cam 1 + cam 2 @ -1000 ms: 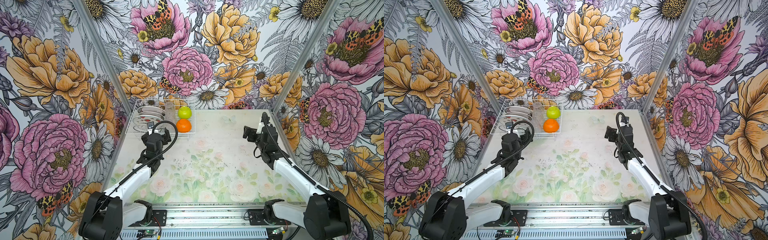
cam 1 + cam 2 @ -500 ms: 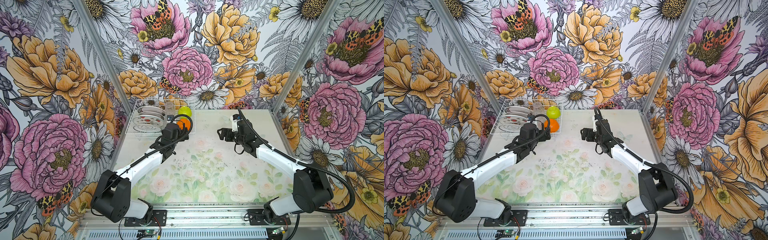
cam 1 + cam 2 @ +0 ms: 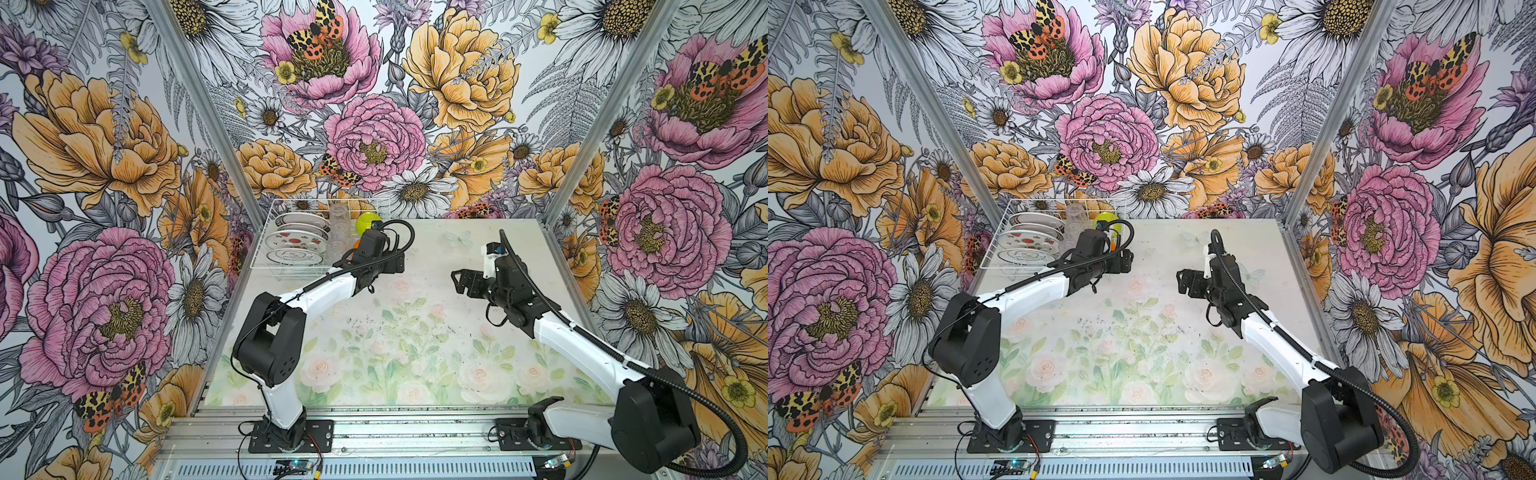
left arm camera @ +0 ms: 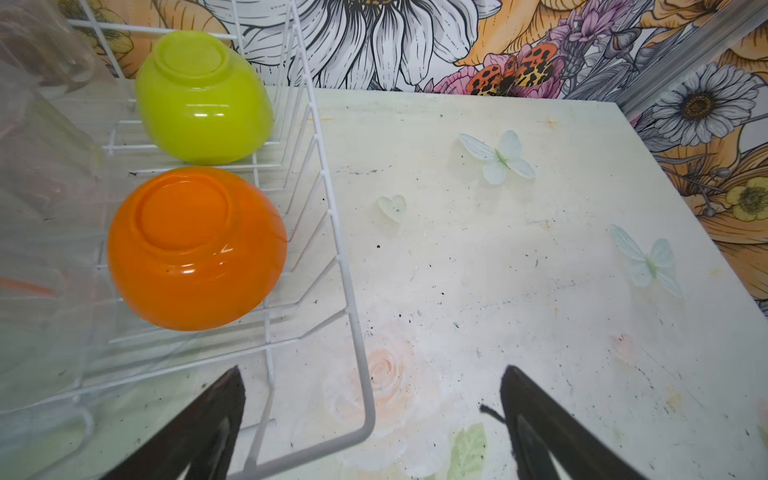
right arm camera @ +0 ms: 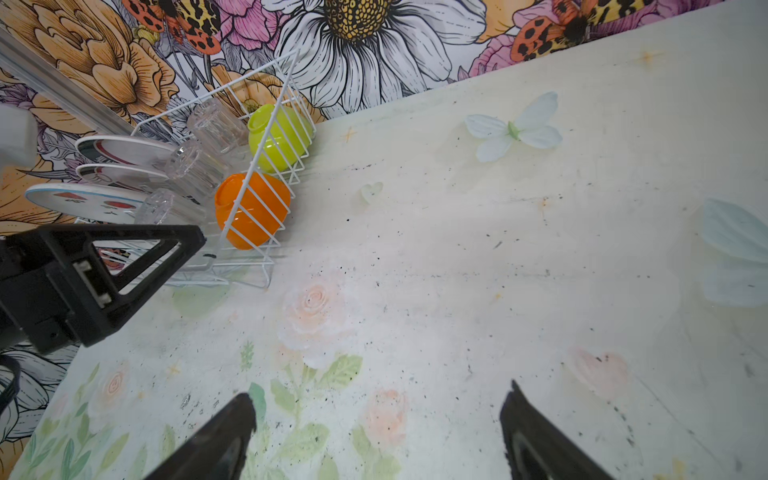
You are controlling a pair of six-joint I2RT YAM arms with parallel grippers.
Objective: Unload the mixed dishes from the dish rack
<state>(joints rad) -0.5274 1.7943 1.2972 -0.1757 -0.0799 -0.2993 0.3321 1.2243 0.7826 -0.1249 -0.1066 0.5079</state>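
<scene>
Black fingers (image 4: 216, 415) of the left gripper (image 4: 370, 374) are standing wide apart, released and gripping nothing. They are straddling the near corner of the dish rack (image 4: 341, 259), just short of the orange bowl (image 4: 195, 249). The right gripper (image 5: 379, 392) fingers (image 5: 536, 424) are likewise spread and empty. They are hovering over bare surface (image 4: 498, 270), well apart from the rack.

All the dishes are sitting in the rack, so nothing looks unloaded yet. The orange bowl is lying base-up against the rack's side wall on the right arm's side. The lime-green bowl (image 4: 203, 99) is lying base-up just behind it, toward the rack's back wall. Clear tumblers (image 5: 216, 120) are lining up just beside the bowls, deeper in the rack. Plates (image 3: 295, 239) are leaning in the prongs on the rack's far side from the bowls.

Risks:
- **Wire grab:** the rack's corner wire is lying between the left fingers, so closing here is likely catching the rim instead of the bowl and dragging the whole rack.
- **Slip:** the bowl is looking glossy and rounded, so a shallow pinch is likely slipping off.
- **Knocked tumblers:** they are sitting right next to the bowl, and a finger going in on that side is likely tipping one.
- **Arm clash:** the right arm is hovering well apart from the rack, so the two arms are risking a collision only if they move closer.
</scene>
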